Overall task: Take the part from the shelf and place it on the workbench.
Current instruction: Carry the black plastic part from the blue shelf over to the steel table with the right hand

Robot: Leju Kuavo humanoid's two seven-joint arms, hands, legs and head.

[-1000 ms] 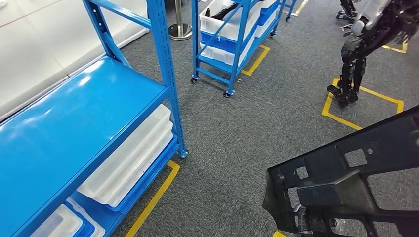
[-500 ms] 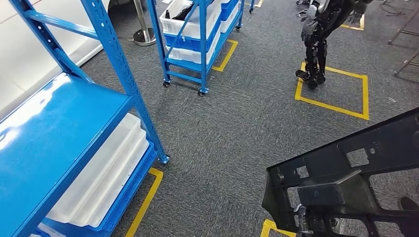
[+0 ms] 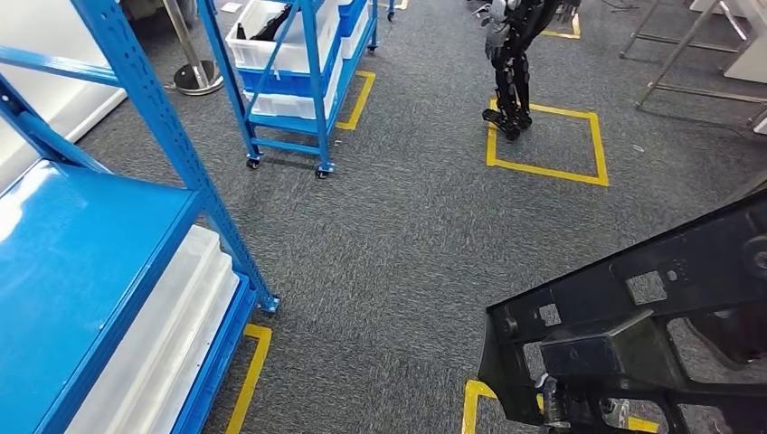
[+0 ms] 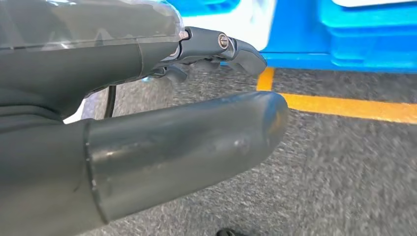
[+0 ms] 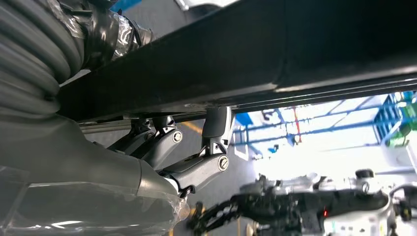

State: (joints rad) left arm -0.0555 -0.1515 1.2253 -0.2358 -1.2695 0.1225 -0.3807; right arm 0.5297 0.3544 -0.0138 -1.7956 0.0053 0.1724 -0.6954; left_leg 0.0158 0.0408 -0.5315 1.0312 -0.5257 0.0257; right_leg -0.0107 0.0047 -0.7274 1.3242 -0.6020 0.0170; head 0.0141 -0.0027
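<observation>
Part (image 3: pixel 633 334), a black skeletal frame with rectangular cut-outs, sits low at the right of the head view, carried in the air over grey carpet and well away from any shelf. In the right wrist view the right hand (image 5: pixel 162 157) has its dark fingers (image 5: pixel 216 137) hooked up against the underside of the frame's long black bar (image 5: pixel 295 54), so that hand is clamped on the part. The left hand (image 4: pixel 147 113) hangs near the floor with nothing in it; its thumb lies straight and its fingers are bent forward, but I cannot tell whether they are spread or closed.

The main risk, as I judge it, is the grip: one hand bears a long, wide piece from beneath, so a sway in walking could let it tilt or slide off the fingers. Its far end also sticks out to the right, where it could catch on a stand or table leg. No workbench is plainly in view, so the walk looks unfinished.

Just left stands a blue shelf rack (image 3: pixel 136 81) with white plastic bins (image 3: pixel 172 334) on its lower level, their contents not visible. Farther off, a wheeled blue cart (image 3: pixel 307 90) carries white bins (image 3: pixel 271 41), the upper one holding dark pieces. Another robot (image 3: pixel 511 63) stands in a yellow floor square (image 3: pixel 543 167).
</observation>
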